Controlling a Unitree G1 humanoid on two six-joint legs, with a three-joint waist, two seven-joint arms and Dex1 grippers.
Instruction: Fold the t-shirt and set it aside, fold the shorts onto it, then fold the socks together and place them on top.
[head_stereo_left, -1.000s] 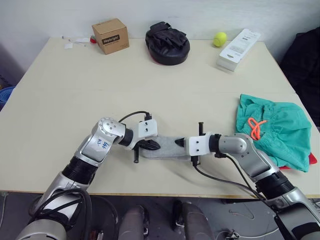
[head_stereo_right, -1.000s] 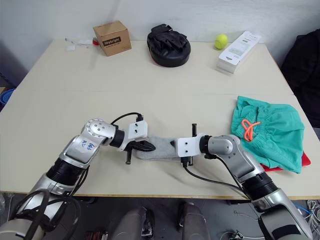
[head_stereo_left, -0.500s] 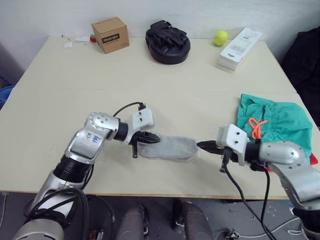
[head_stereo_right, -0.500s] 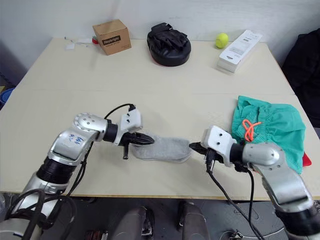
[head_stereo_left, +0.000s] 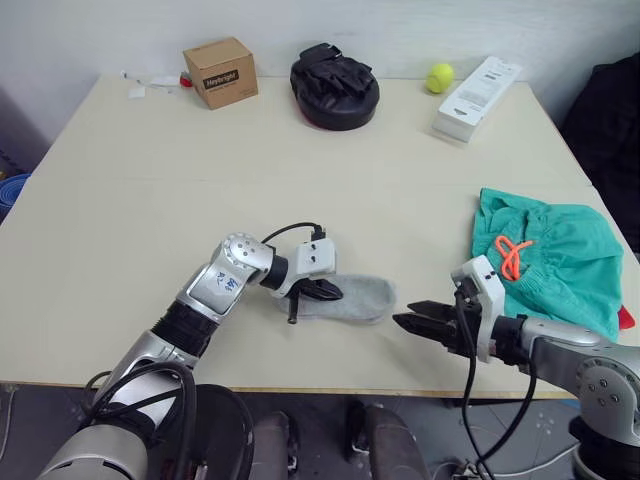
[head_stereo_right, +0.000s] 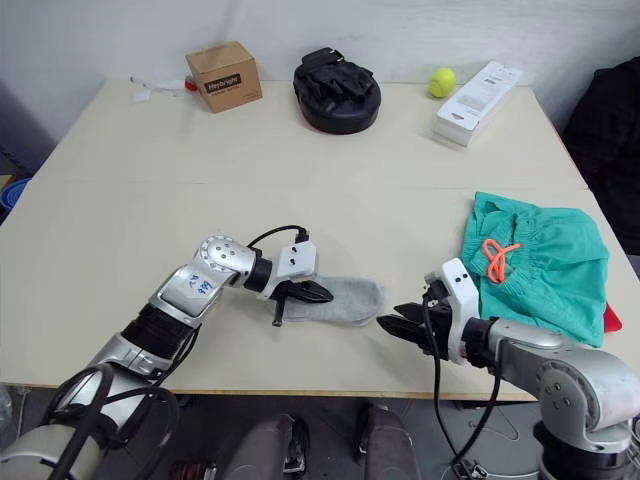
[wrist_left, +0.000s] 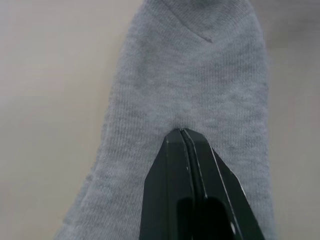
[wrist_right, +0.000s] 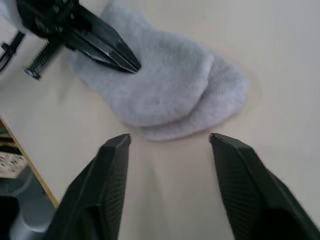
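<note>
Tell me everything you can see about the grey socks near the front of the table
The socks are a pair of light grey short knit socks, soft and finely ribbed. They lie flat near the table's front edge, one stacked on the other with the lower one's rounded end peeking out. The left gripper is shut, its tips pressed onto the top sock. The right gripper is open, apart from them, pointing at their rounded end. The teal-green shorts lie well off to the robot's right.

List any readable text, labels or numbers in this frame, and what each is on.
"Heybright": label on the cardboard box, roughly legible.
Blue handwritten marks on the left arm's white shell: too small to read.
White box by the tennis ball: no readable print.
</note>
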